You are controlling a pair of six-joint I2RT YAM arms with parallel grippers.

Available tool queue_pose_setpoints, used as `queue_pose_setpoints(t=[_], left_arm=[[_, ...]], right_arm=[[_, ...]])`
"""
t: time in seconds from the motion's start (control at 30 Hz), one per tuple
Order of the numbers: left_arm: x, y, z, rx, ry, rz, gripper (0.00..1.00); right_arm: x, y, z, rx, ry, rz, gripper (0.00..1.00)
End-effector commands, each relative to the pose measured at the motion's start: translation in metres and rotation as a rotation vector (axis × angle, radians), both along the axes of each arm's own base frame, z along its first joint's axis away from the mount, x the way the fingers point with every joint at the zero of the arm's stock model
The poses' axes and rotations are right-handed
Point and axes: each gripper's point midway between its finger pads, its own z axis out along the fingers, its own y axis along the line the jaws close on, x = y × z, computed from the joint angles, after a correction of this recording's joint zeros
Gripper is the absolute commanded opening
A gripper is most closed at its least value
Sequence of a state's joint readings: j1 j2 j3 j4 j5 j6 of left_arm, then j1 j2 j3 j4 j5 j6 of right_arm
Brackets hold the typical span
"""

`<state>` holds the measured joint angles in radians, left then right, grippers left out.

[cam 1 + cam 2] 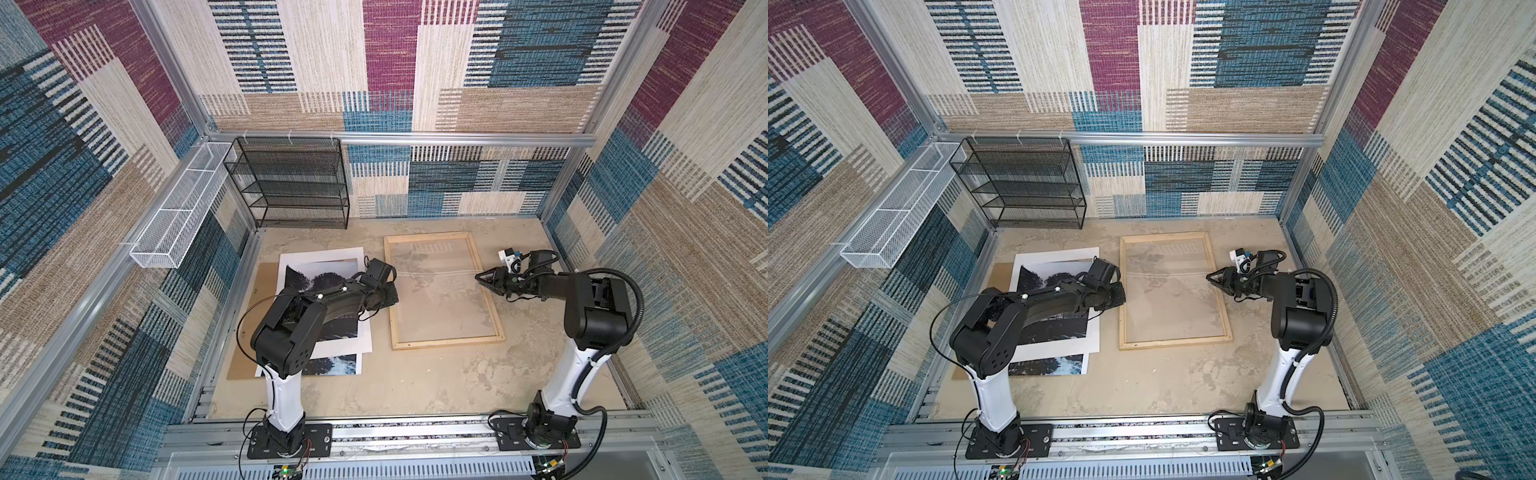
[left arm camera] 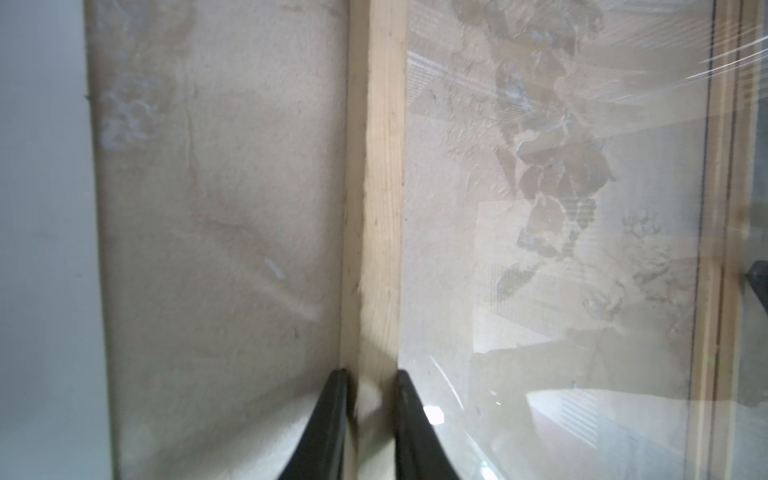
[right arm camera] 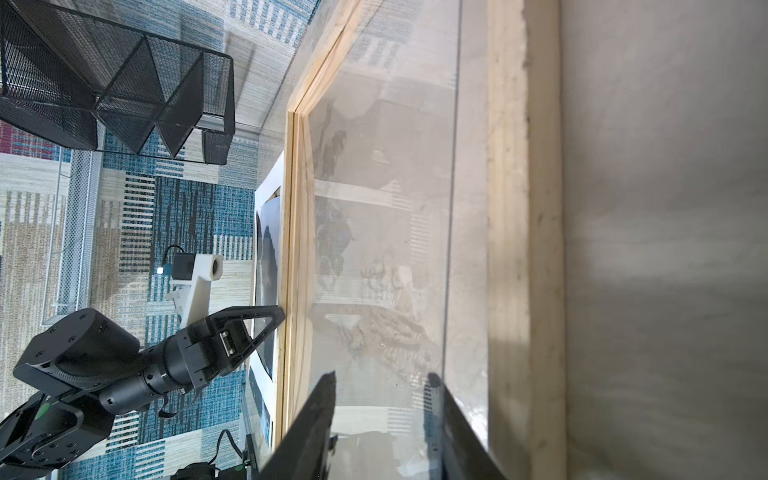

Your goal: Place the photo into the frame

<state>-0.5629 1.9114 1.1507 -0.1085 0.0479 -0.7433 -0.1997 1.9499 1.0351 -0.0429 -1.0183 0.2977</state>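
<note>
Woven patchwork panels in blue, plum and beige wall in a mottled beige tabletop [image 1: 415, 386]. The frame [image 1: 449, 343] lies flat at mid-table in both top views: four thin pale wood bars around a clear, reflective pane.

Left arm: reaches forward and low from its base, forearm passing over the stacked sheets. The left gripper [image 2: 370, 376] is clamped on the frame's left bar. In the left wrist view one black finger [image 2: 328, 415] presses each side of the grained wood.

Right arm: upright at the base, elbow bent, wrist turned inward across the frame's right bar. The right gripper [image 3: 382, 376] sits over the pane just inside that bar, jaws partly apart and holding nothing.

The photo [image 1: 336, 365], a glossy print of dark rock and foaming water, lies left of the frame. A white card mat [image 1: 324, 255] covers most of it, and its near end sticks out. Both rest on a brown board [image 1: 241, 365].
</note>
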Motion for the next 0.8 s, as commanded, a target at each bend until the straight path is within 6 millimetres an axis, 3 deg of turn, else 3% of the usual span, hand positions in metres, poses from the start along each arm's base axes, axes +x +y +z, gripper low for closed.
queue_pose_setpoints(t=[0.0, 0.27, 0.47, 0.57, 0.77], left_arm=[[0.002, 0.000, 0.003, -0.003, -0.008, 0.000, 0.22], [0.002, -0.006, 0.002, -0.017, 0.001, -0.020, 0.22], [0.003, -0.005, 0.001, -0.011, -0.001, -0.019, 0.22], [0.003, -0.004, 0.003, -0.006, -0.005, -0.019, 0.21], [0.002, -0.002, 0.002, 0.003, -0.004, -0.016, 0.21]], right_arm=[[0.002, 0.004, 0.006, -0.003, -0.032, 0.023, 0.38], [0.001, 0.012, 0.004, 0.012, -0.032, 0.046, 0.36], [0.002, 0.014, 0.006, 0.033, -0.036, 0.054, 0.06], [0.002, 0.015, 0.011, 0.044, -0.048, 0.060, 0.00], [-0.001, 0.019, 0.024, 0.110, -0.075, 0.084, 0.00]])
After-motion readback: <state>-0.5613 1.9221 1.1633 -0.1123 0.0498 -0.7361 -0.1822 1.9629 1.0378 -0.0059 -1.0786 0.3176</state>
